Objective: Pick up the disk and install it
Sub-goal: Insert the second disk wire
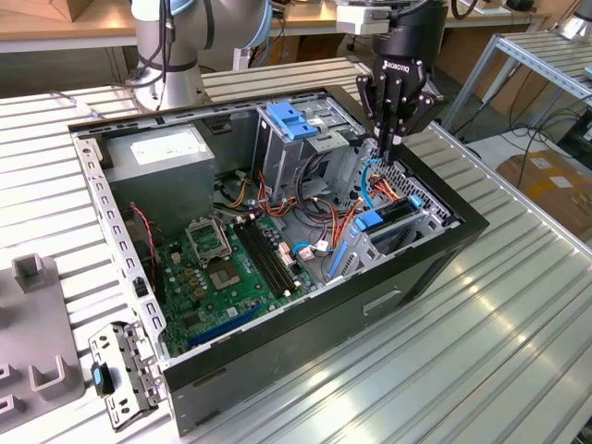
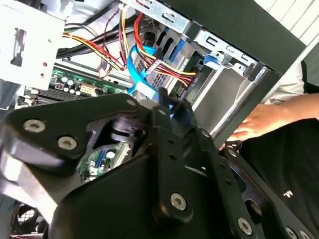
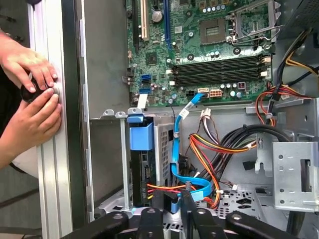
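Note:
The disk (image 1: 375, 220) stands on edge in the low drive cage at the front corner of the open computer case (image 1: 370, 305), with its blue carrier uppermost. In the first wrist view the carrier's blue tab tops the disk (image 3: 141, 137) in its slot. My black gripper (image 1: 393, 146) hangs fingers-down just above the cage, beside the disk and apart from it. Both wrist views show the fingers nearly together, with a flat blue data cable (image 3: 175, 149) running into the narrow gap between the fingertips of the gripper (image 3: 174, 204) (image 2: 172, 102).
Red, yellow and black wires (image 3: 209, 149) crowd the space by the cage. A tall cage with a blue bracket (image 1: 291, 120), a grey box (image 1: 166, 153) and the motherboard (image 1: 231, 268) fill the case. A person's hands (image 3: 30, 99) rest on the table rail outside it. A loose bracket (image 1: 125, 375) lies nearby.

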{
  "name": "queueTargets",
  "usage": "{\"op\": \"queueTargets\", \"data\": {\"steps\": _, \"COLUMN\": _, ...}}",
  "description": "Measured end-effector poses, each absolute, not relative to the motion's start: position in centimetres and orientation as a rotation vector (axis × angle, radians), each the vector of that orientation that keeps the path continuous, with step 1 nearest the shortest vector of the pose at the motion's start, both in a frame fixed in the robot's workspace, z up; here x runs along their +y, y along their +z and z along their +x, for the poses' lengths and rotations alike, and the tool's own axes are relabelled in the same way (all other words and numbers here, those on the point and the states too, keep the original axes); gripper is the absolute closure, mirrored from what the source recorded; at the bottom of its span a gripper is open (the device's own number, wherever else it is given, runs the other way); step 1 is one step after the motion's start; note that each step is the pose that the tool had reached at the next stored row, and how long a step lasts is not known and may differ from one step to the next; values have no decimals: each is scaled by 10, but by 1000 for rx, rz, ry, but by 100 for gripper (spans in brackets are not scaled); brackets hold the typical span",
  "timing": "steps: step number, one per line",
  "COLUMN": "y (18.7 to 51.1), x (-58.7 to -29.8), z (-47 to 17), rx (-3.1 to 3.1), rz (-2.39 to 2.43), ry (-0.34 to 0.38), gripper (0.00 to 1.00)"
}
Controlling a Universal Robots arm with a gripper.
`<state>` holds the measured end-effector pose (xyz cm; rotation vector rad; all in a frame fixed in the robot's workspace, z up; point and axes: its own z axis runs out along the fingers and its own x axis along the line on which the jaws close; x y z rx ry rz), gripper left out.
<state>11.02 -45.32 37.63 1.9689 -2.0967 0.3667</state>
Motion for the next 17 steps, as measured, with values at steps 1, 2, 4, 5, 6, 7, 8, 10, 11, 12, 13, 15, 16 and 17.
{"op": "queueTargets", "data": {"steps": 1, "y": 375, "x": -453, "z": 110, "rx": -2092, "rz": 1965, "ry": 374, "gripper": 70}}
{"op": "queueTargets", "data": {"steps": 2, "y": 375, "x": -453, "z": 110, "rx": -2088, "rz": 1960, "ry": 382, "gripper": 77}}
{"op": "queueTargets", "data": {"steps": 4, "y": 373, "x": -453, "z": 110, "rx": -2075, "rz": 1948, "ry": 402, "gripper": 77}}
{"op": "queueTargets", "data": {"steps": 5, "y": 372, "x": -453, "z": 110, "rx": -2068, "rz": 1942, "ry": 413, "gripper": 77}}
{"op": "queueTargets", "data": {"steps": 6, "y": 371, "x": -453, "z": 110, "rx": -2064, "rz": 1938, "ry": 420, "gripper": 77}}
{"op": "queueTargets", "data": {"steps": 7, "y": 371, "x": -453, "z": 110, "rx": -2064, "rz": 1938, "ry": 420, "gripper": 77}}
{"op": "queueTargets", "data": {"steps": 8, "y": 371, "x": -453, "z": 110, "rx": -2064, "rz": 1938, "ry": 420, "gripper": 84}}
{"op": "queueTargets", "data": {"steps": 10, "y": 371, "x": -453, "z": 110, "rx": -2064, "rz": 1938, "ry": 420, "gripper": 84}}
{"op": "queueTargets", "data": {"steps": 11, "y": 371, "x": -453, "z": 110, "rx": -2067, "rz": 1941, "ry": 415, "gripper": 84}}
{"op": "queueTargets", "data": {"steps": 12, "y": 371, "x": -453, "z": 110, "rx": -2075, "rz": 1948, "ry": 403, "gripper": 84}}
{"op": "queueTargets", "data": {"steps": 13, "y": 371, "x": -454, "z": 110, "rx": -2079, "rz": 1952, "ry": 395, "gripper": 84}}
{"op": "queueTargets", "data": {"steps": 15, "y": 370, "x": -456, "z": 110, "rx": -2091, "rz": 1963, "ry": 377, "gripper": 84}}
{"op": "queueTargets", "data": {"steps": 16, "y": 370, "x": -457, "z": 110, "rx": -2096, "rz": 1968, "ry": 369, "gripper": 84}}
{"op": "queueTargets", "data": {"steps": 17, "y": 370, "x": -458, "z": 110, "rx": -2101, "rz": 1973, "ry": 360, "gripper": 84}}
